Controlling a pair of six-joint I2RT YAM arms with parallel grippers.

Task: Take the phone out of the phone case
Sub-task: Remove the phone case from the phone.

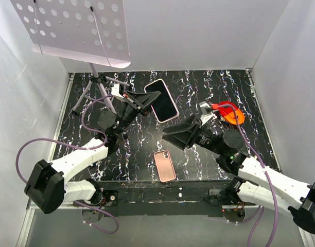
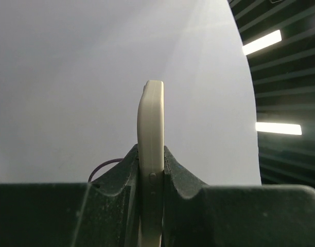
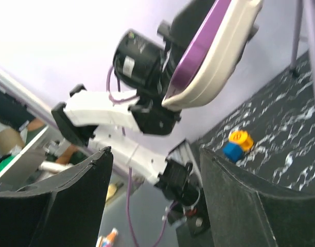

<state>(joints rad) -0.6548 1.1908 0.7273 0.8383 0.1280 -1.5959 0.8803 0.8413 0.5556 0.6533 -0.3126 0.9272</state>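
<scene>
While the black marbled worktop [image 1: 209, 85] is viewed from above, a music stand [image 1: 95, 77] with a white perforated plate is seen at its far left corner. The left arm is stretched from the near left toward the middle. The left end effector [image 1: 149, 99] is closed on the phone [image 1: 163, 100], which is held raised over the far middle of the worktop. Its dark screen is turned up toward the top camera and is framed by a cream-coloured rim.

In the left wrist view, this cream edge, taken to be the phone case [image 2: 151, 123], stands upright between the two black fingers [image 2: 178, 175], and it is touched by both. A small side button is seen low on the edge.

Near the front middle of the worktop, a flat pink item [image 1: 164, 165] with a camera window is lying, touched by nothing. Whether it is a second phone or an empty case cannot be told.

The right end effector [image 1: 170, 135] is placed between the held phone and the pink item. Its jaws are spread wide and nothing is held between them. In the right wrist view, the phone is seen from below. A small yellow and blue toy [image 3: 236, 144] stands on the worktop. An orange round object [image 1: 232, 114] lies just beside the right arm.
</scene>
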